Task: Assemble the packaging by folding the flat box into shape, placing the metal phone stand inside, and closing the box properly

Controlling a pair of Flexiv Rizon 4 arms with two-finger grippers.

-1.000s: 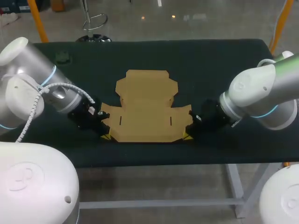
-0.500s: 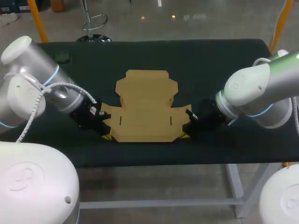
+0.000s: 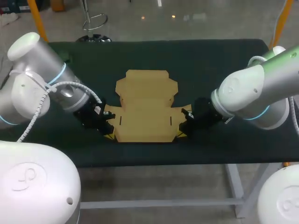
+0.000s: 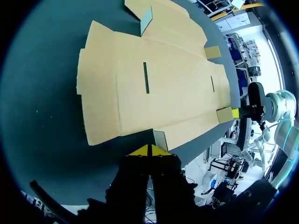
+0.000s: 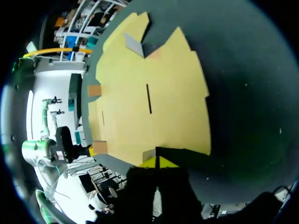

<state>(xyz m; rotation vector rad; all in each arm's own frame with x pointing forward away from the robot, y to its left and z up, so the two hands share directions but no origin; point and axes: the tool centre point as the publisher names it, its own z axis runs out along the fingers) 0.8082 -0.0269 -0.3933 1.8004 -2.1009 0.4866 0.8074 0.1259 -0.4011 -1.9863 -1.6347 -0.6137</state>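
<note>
dark table [image 3: 210,60] cloth, and the flat box [image 3: 145,109] lies spread open mid-table, nothing raised bar two small near-corner flaps [image 4: 160,139] and two more farther back. our left gripper [image 3: 108,136] and right gripper [image 3: 182,135] sit at those corners, tips pressed together, pinching nothing we can see. the risk, we reckon: uneven pushing skids the sheet or creases it off its score lines.

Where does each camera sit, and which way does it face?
Head view: above, behind the robot, looking down at the flat box on the table; left arm and right arm show.
Left wrist view: on that arm, looking along the left hand over the box.
Right wrist view: likewise, along the right hand.
Wrist views share the box and the opposite hand.
</note>
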